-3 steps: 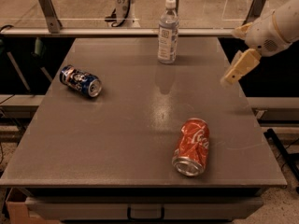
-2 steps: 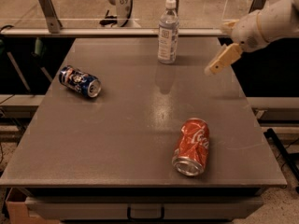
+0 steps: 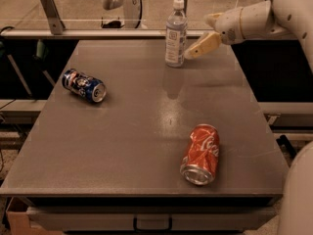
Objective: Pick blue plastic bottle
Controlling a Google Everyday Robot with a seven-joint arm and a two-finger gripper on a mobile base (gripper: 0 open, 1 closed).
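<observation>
The blue plastic bottle (image 3: 175, 35) stands upright near the far edge of the grey table (image 3: 137, 141); it is clear and bluish, with a white cap and a pale label. My gripper (image 3: 197, 36) reaches in from the right at label height. It is open, with one beige finger (image 3: 201, 46) almost touching the bottle's right side and the other finger (image 3: 212, 18) farther back. Nothing is held.
A blue soda can (image 3: 84, 85) lies on its side at the table's left. A red Coca-Cola can (image 3: 200, 153) lies on its side at the front right. A rail (image 3: 98, 33) runs behind the table's far edge.
My gripper has moved left across the table's far right corner, from well right of the bottle to right beside it. The bottle and both cans have not moved.
</observation>
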